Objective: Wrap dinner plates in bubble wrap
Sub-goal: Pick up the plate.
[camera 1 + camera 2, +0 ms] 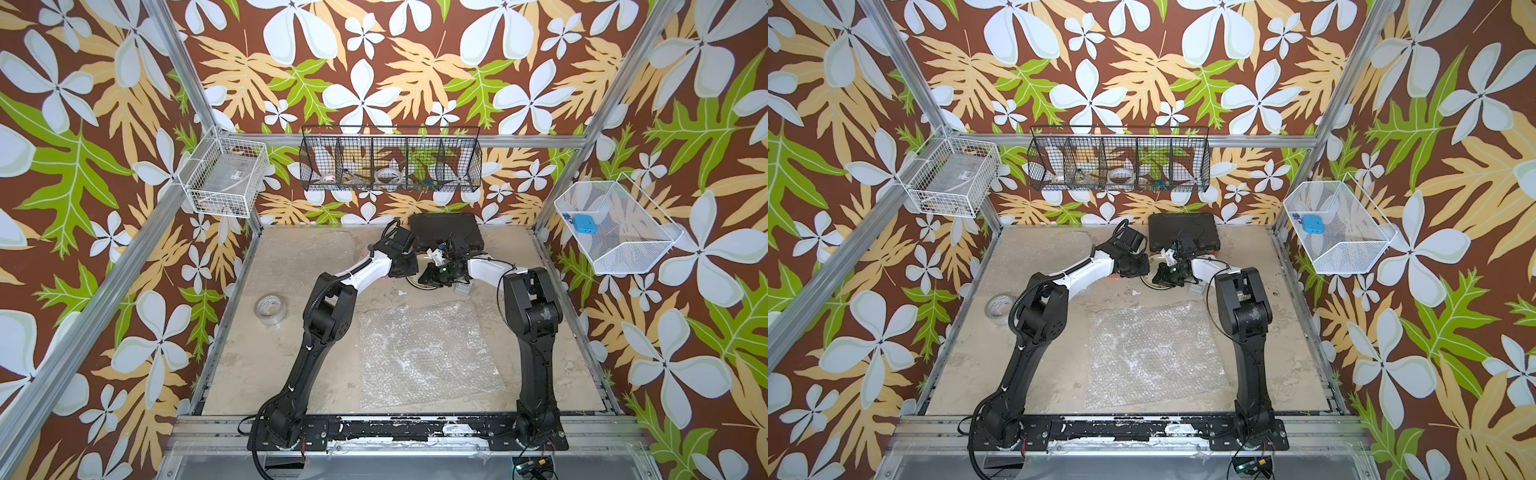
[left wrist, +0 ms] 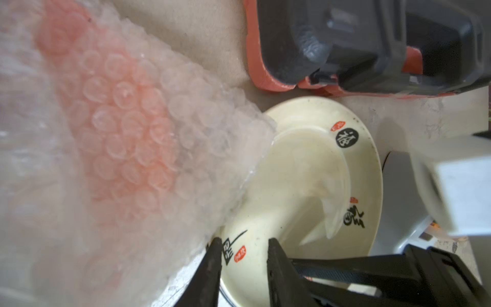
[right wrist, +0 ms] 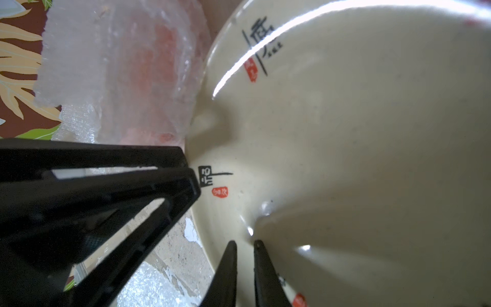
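Note:
A cream plate [image 2: 300, 170] with black brush marks and red seals lies at the back of the table, in front of the black case. My left gripper [image 2: 244, 239] is still part open around its rim, one finger at the outer edge and one on the face. My right gripper [image 3: 244, 242] pinches another part of the rim of the same cream plate [image 3: 345, 133], its fingers close together. Beside the plate stands an orange plate bundled in bubble wrap [image 2: 119, 127]. A flat bubble wrap sheet [image 1: 424, 357] lies in front. In both top views the arms cover the plate.
A black case [image 1: 446, 232] with an orange underside sits just behind the plate. A tape roll [image 1: 271, 309] lies at the left. Another bubble wrap sheet [image 1: 307, 249] lies flat at the back left. Wire baskets [image 1: 390, 160] hang on the walls.

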Robot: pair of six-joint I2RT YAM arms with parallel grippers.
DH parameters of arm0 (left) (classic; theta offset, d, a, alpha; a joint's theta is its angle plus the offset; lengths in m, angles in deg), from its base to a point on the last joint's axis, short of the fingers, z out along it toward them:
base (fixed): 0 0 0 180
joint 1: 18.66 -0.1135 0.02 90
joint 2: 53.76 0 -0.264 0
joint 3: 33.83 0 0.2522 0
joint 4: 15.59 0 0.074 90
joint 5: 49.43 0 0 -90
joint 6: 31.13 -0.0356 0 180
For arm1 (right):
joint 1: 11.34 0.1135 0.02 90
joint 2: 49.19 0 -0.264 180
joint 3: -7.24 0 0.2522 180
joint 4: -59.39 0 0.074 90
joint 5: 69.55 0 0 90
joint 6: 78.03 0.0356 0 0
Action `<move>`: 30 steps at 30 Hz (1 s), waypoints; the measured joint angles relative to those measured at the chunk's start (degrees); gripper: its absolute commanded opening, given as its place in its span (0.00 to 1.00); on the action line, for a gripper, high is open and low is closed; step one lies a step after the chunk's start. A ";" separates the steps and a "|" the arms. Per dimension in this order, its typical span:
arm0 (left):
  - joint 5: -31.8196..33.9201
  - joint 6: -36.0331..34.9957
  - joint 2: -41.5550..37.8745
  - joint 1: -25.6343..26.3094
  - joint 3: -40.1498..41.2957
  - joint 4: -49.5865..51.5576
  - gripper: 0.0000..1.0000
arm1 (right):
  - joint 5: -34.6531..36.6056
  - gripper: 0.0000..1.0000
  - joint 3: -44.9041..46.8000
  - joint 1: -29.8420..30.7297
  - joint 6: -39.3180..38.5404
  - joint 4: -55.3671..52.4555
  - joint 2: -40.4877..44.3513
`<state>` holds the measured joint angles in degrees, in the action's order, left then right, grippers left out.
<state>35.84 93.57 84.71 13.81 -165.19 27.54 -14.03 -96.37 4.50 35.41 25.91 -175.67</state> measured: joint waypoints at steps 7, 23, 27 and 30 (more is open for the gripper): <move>2.51 1.09 -0.76 0.00 0.55 1.33 0.35 | 0.00 0.16 -0.02 0.04 -0.24 -0.63 0.09; -2.23 1.27 3.08 -0.02 -2.73 1.01 0.19 | 1.27 0.15 -2.38 -0.11 -0.33 -2.97 1.49; -3.65 1.25 4.13 0.00 -3.32 -0.42 0.18 | 1.60 0.20 -2.36 -0.44 -0.31 -3.54 1.84; -4.39 1.25 4.52 -0.02 -3.41 -1.38 0.18 | 2.10 0.30 -1.55 -2.05 0.22 -3.78 4.09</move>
<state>31.44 94.82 89.23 13.78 -168.60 26.16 -11.93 -97.92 2.44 35.63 22.13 -171.58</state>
